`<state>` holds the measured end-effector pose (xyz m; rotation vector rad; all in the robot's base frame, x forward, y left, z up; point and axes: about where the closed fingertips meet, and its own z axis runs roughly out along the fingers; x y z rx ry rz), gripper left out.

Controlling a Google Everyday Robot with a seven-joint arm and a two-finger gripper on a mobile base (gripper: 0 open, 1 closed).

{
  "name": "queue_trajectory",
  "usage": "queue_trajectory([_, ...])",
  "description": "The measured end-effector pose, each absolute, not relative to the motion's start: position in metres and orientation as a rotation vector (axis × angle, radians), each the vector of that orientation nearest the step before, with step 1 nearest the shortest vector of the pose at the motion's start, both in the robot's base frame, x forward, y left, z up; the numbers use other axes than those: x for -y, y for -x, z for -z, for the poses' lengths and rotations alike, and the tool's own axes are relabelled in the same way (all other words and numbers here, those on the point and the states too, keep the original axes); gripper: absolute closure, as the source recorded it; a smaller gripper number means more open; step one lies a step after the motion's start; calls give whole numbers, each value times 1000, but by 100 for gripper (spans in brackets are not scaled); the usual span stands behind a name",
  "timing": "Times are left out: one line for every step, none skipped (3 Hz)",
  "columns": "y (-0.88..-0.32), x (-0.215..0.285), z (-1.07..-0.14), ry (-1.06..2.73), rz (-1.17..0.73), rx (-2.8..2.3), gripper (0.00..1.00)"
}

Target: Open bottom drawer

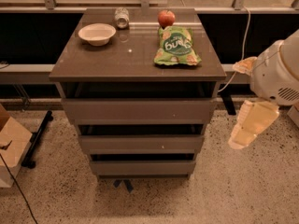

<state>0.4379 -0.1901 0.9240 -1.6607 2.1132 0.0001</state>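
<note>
The bottom drawer [142,167] is the lowest and smallest grey-brown front of the cabinet, plain and handleless, with a dark gap above it. Its front stands roughly in line with the mid-sized front [140,143] above. The tallest front [138,110] is at the top. My gripper [250,125] hangs at the right of the cabinet, higher than the drawers and apart from all three fronts. It holds nothing that I can see.
On the cabinet top [93,62] lie a white bowl [96,33], a tipped can [122,17], a red apple [166,18] and a green chip bag [176,46]. A cardboard box [10,150] and a black stand leg [38,136] are on the speckled floor at the left.
</note>
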Motion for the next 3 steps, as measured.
queue_trajectory([-446, 175, -881, 1609, -56, -2060, 0])
queue_trajectory([-459, 165, -832, 1557, -143, -2040, 0])
queue_trajectory([-481, 160, -772, 1499, -256, -2065, 0])
